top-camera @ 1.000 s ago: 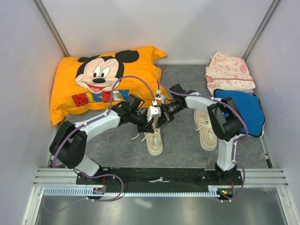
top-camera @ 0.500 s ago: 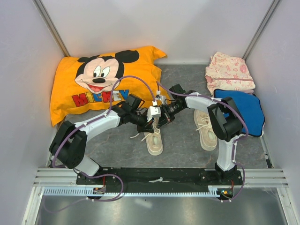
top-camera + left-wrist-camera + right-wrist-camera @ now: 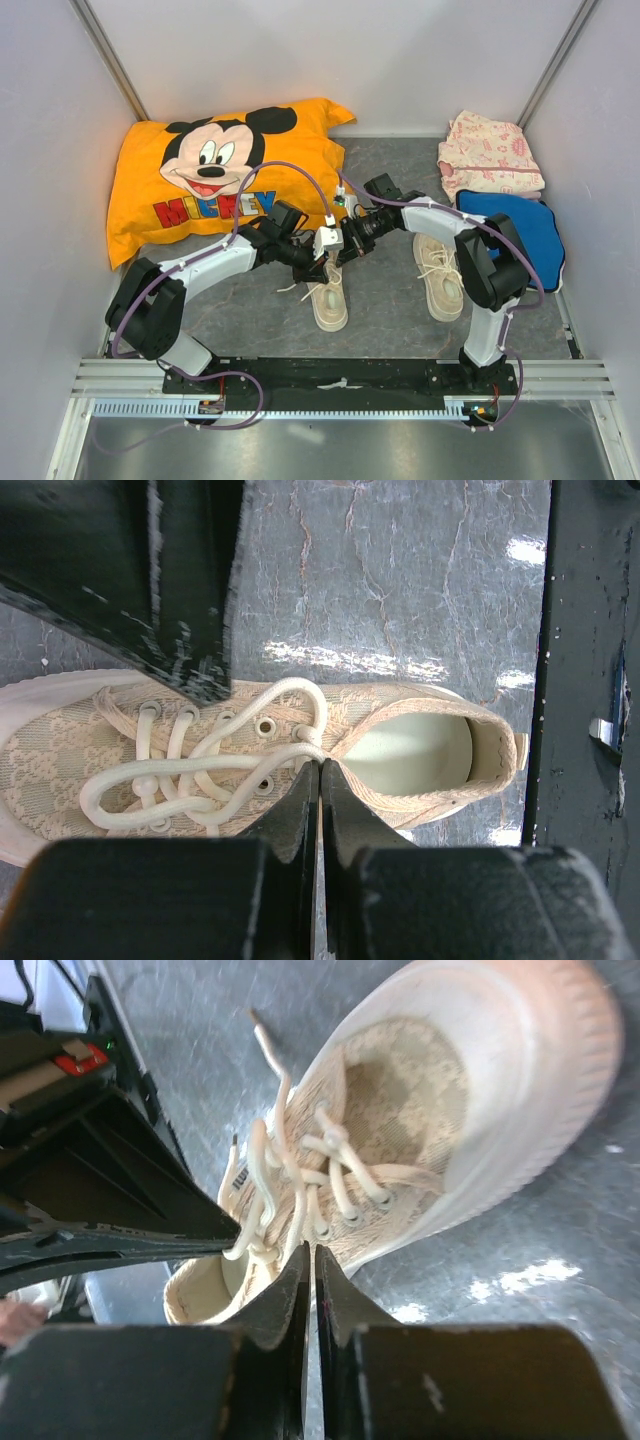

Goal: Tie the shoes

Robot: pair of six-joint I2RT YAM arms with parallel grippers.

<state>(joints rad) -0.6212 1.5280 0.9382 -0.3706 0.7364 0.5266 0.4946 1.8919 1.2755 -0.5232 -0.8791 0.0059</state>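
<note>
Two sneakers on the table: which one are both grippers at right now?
The middle sneaker, in front of the left arm: the left gripper and right gripper meet over it. The other sneaker, near the right arm, has no gripper at it.

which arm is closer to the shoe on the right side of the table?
Right. The right arm has its elbow right beside that shoe, and its forearm crosses the shoe's far end. The left arm comes in from the left and ends over the other shoe.

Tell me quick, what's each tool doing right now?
Left tool: closed on a white lace of the shoe.
Right tool: closed; holding anything, cannot tell.
</note>
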